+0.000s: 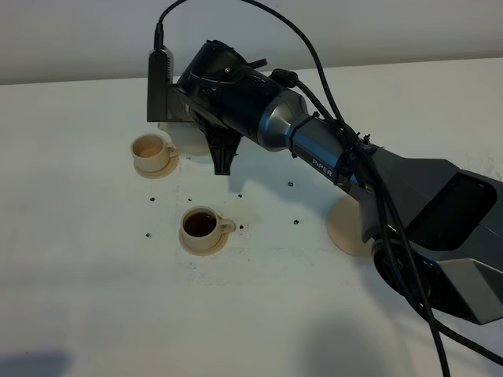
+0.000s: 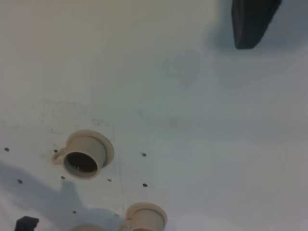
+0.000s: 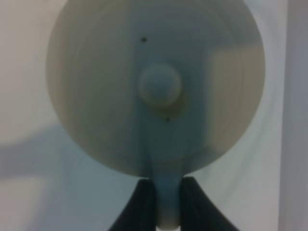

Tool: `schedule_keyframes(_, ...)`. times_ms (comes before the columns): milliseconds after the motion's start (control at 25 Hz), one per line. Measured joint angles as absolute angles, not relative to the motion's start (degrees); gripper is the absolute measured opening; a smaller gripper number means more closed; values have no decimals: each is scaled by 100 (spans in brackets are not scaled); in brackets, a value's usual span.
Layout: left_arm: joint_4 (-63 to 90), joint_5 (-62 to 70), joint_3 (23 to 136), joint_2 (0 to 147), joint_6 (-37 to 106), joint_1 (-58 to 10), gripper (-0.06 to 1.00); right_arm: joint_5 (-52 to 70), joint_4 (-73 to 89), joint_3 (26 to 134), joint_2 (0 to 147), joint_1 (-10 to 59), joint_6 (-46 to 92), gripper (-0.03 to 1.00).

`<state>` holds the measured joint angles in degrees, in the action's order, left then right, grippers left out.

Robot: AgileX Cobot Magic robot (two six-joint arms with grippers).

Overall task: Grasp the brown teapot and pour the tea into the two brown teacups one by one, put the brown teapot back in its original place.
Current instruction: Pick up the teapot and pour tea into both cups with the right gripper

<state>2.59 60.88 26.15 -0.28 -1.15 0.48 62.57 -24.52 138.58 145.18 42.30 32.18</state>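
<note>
Tan teapot (image 3: 156,91), handle pinched in right end effector (image 3: 167,191), near far cup (image 1: 152,151), eleven o'clock of full cup (image 1: 201,226). Rush your tilt: tea splashes table (image 1: 94,298).

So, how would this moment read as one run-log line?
right jaws: shut on teapot handle | teapot: by far teacup | near teacup: dark tea inside | far teacup: pale inside | wide saucer: without teapot

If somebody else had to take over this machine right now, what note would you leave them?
Right gripper: shut on the handle of the brown teapot, beside the far teacup.
Left gripper: only one finger shows; open or shut unclear.
Done: near teacup holds dark tea.
Left: far teacup looks empty; fill it, then return the teapot to the large saucer.
</note>
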Motion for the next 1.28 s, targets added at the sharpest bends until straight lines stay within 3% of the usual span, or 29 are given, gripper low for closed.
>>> schedule_keyframes(1280, 259, 6092, 2615, -28, -115, 48, 55, 4932, -3161, 13975, 14738, 4231, 3024, 11)
